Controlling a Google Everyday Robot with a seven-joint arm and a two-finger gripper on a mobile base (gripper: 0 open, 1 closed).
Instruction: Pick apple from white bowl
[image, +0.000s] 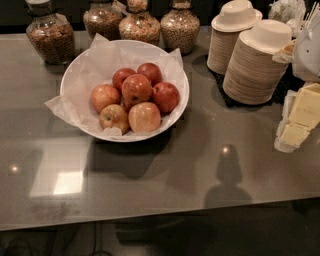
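**Approach not yet begun: the apple waits in the bowl**

We take the white bowl (150, 136) as our landmark. It stands on the grey surface (200, 165), lined with crumpled white paper (92, 55) and holding a heap of apples. The apple (136, 89) we want is the deep red, glossy one with orange mottling. It sits at the middle of the bowl, on top of the heap and touching its neighbours on all sides. Paler yellow-pink apples (144, 116) lie at the near side of the bowl, and a smaller dark red apple (150, 72) lies just behind the target.

The hand (302, 117) is well to the right of the bowl, partly cut off at the edge of the view. It is nowhere near the fruit and has no apple in it. We cannot tell whether it is open or closed.

We judge the task to be at its very start, with the reach toward the bowl yet to come. The next move calls for bringing the hand over the middle of the bowl and lowering it from above onto the top apple. Its grip should fall where the neighbours leave room, since the skin is slick and the heap may roll.

The stacked paper bowls (252, 70) to the right of the bowl stand between hand and fruit, so we would pass above them. The glass jars (140, 25) behind the bowl are clear of that path.
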